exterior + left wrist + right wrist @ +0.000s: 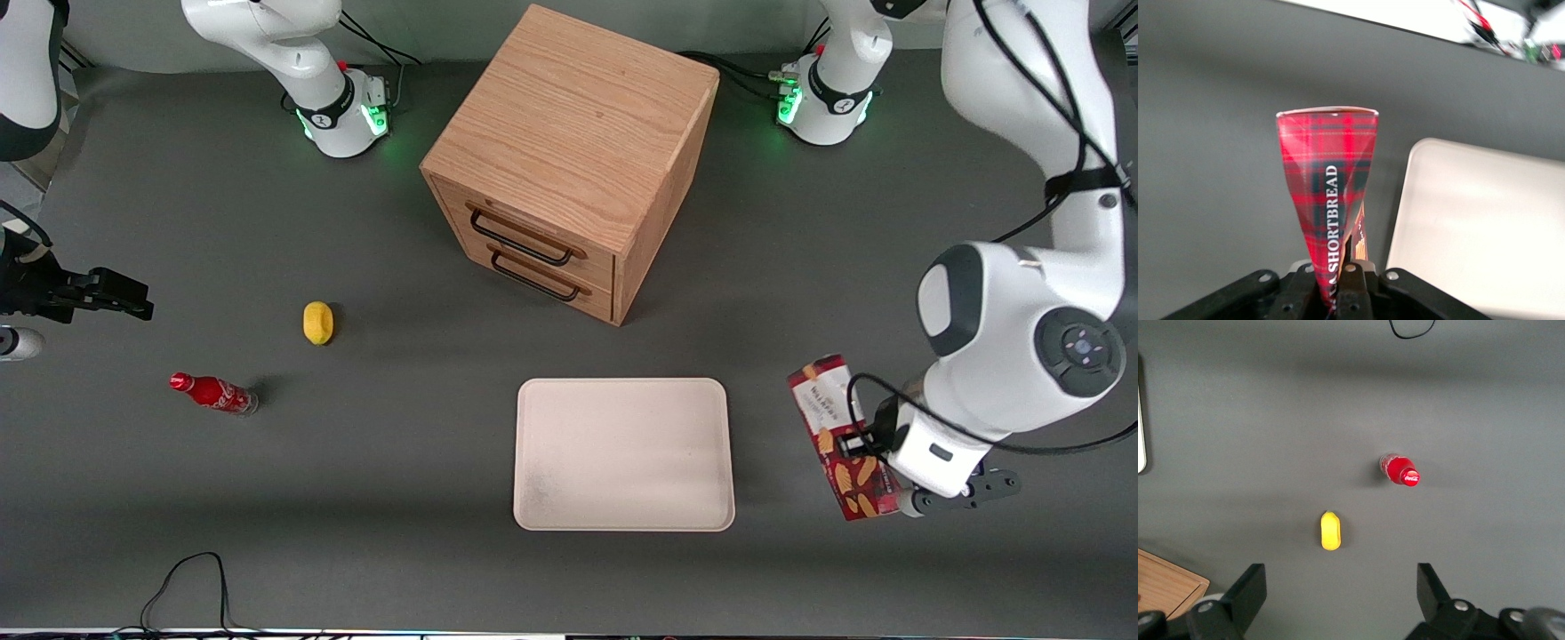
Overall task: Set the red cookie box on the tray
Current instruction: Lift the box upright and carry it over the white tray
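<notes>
Front view: nearest the camera, toward the working arm's end of the table, the gripper point(898, 484) pinches the red cookie box point(834, 427) near its picture end, its fingers pressed against the carton. The box is just beside the tray point(622, 453), not on it. The wrist camera shows the tartan side of the box point(1331, 200) rising from between the fingers point(1350, 283). Farther off sits a wooden drawer cabinet point(569, 160). Toward the parked arm's end lie a red soda bottle point(213, 393) and a small yellow block with rounded ends.
</notes>
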